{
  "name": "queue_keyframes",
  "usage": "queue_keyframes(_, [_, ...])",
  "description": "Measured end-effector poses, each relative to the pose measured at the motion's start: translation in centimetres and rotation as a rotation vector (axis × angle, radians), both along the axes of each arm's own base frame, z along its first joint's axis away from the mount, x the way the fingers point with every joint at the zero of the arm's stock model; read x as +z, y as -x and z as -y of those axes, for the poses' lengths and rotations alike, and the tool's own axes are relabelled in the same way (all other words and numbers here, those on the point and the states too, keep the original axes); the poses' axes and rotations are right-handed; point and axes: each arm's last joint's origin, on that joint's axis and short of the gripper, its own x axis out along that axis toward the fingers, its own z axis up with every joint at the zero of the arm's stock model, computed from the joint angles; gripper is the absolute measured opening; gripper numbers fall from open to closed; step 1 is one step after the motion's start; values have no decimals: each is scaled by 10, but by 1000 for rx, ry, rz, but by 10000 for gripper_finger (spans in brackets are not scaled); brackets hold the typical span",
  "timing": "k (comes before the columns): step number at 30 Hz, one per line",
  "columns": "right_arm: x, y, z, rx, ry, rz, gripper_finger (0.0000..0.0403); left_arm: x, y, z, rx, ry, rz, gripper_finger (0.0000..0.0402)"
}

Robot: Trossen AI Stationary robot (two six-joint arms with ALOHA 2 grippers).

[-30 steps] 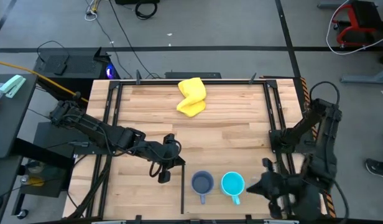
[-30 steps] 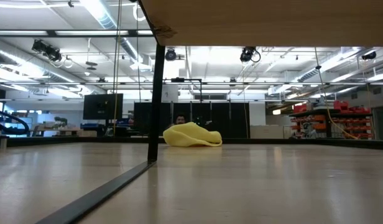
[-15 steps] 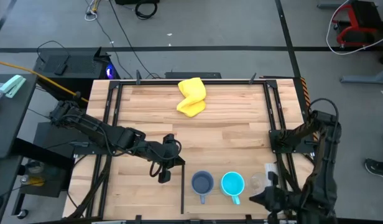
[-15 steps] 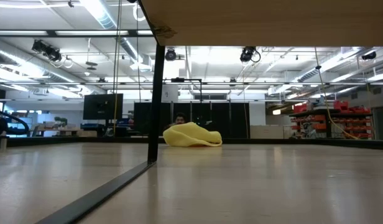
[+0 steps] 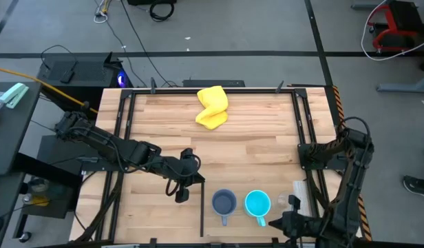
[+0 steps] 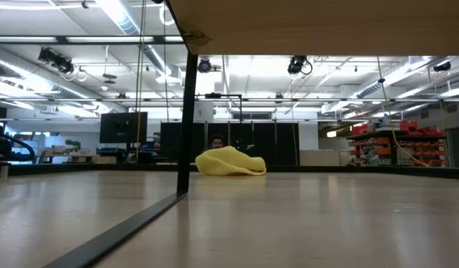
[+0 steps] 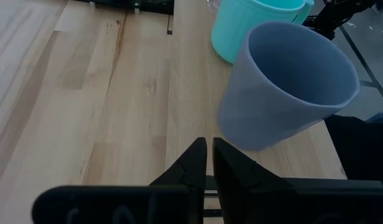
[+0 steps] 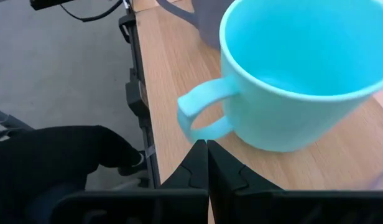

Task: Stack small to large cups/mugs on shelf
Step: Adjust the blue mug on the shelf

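Observation:
Three vessels stand upright in a row near the table's front edge: a grey-blue mug (image 5: 224,202), a cyan mug (image 5: 257,204) and a small clear cup (image 5: 286,201). None of them shows in the low view. My left gripper (image 5: 181,195) hovers shut just left of the grey-blue mug (image 7: 288,87), with nothing between its fingers (image 7: 196,163). My right gripper (image 5: 278,222) is shut at the front edge, its tips (image 8: 206,152) right by the cyan mug's handle (image 8: 204,115), which points toward the near edge. My right gripper's shut fingertips stand just below the loop of the cyan mug's handle (image 8: 209,132), coming slanting down from the near right. I cannot tell whether they touch it. The mug stands upright on the wood.
A crumpled yellow cloth (image 5: 212,107) lies at the far middle of the table (image 5: 260,138). Black frame rails run along both sides. In the low view a wooden board (image 6: 319,22) spans the top on a black post (image 6: 186,119). A person shows far behind the cloth.
My right gripper has gone down and toward the table's near edge, uncovering the clear cup and ending by the cyan mug's handle. It has rolled somewhat on the way. The mugs and the cup have kept their places.

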Motion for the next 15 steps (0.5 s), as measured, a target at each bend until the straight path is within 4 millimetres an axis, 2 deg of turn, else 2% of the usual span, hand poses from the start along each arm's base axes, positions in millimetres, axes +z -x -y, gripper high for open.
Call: queue_keyframes(15, [-2,-18,-1,31,-7,-9,1,0,0,0,0,0,-1,28])
